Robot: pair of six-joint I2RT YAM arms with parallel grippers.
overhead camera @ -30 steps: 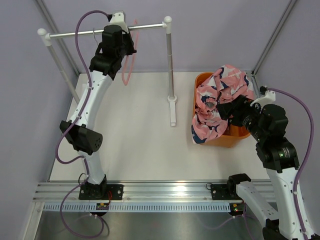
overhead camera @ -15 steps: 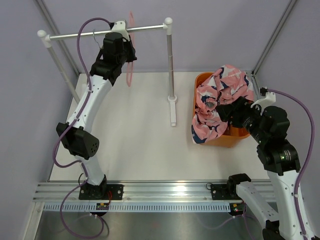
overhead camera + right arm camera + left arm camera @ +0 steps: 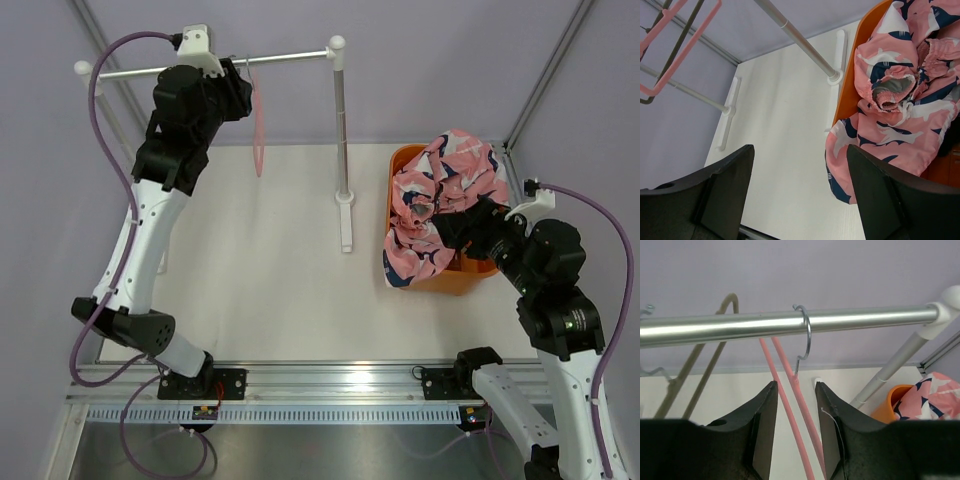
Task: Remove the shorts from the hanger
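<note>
The pink and navy patterned shorts [image 3: 440, 200] lie bunched in the orange basket [image 3: 470, 272] at the right, spilling over its front rim; they also show in the right wrist view [image 3: 905, 100]. The bare pink hanger [image 3: 258, 120] hangs by its metal hook [image 3: 805, 335] on the silver rail [image 3: 290, 56]. My left gripper [image 3: 795, 385] is open, its jaws empty and drawn back from the hanger's two pink arms [image 3: 787, 382] just below the rail. My right gripper [image 3: 800, 147] is wide open and empty, above the basket.
The rack's right post [image 3: 341, 130] stands mid-table on a white foot [image 3: 346, 225]. A tan hanger [image 3: 700, 360] hangs on the rail left of the pink one. Pale lilac-grey walls and grey frame posts close in the back and sides.
My left arm has swung left and back from the pink hanger, which now hangs straight down and edge-on. The right arm has barely moved.
</note>
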